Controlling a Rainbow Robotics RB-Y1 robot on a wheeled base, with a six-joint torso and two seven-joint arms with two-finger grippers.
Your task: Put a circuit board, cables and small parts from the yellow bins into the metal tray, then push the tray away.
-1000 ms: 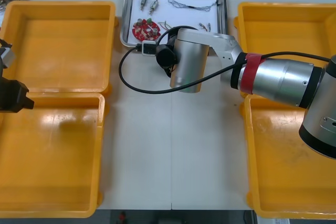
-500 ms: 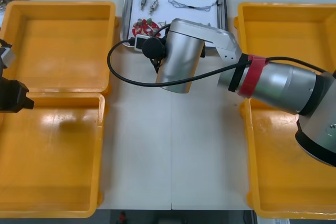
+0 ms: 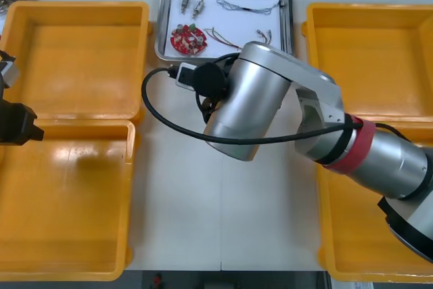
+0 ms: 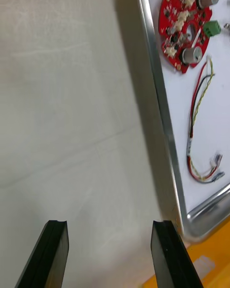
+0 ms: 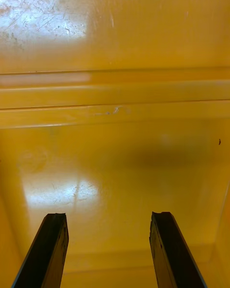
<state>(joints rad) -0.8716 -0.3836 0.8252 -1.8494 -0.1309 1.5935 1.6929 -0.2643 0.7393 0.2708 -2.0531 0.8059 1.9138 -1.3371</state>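
Tray sits at far middle of table, btwn the two far bins, white inside. Circuit board, round & red, lies flat in tray's near-left part; wrist view shows it just inside the rim. Red-and-yellow cable lies just beside the board on its right, loosely curved, plug ends near tray's corner. Thin twisted cable stretches across the far-right part. Small metal parts lie in the far-left corner, apart from the board.

Right gripper: fingers spread wide, nothing btwn them, over bare table just outside tray's near rim. One finger is close to the tray's corner; can't tell if it touches. Right arm reaches in from the right, wrist over table just near side of tray, black lead looping off it.

Left gripper: fingers also wide apart w/ nothing held, parked over the left bins by the table's left edge. Right-side bins lie under the right arm's elbow end.
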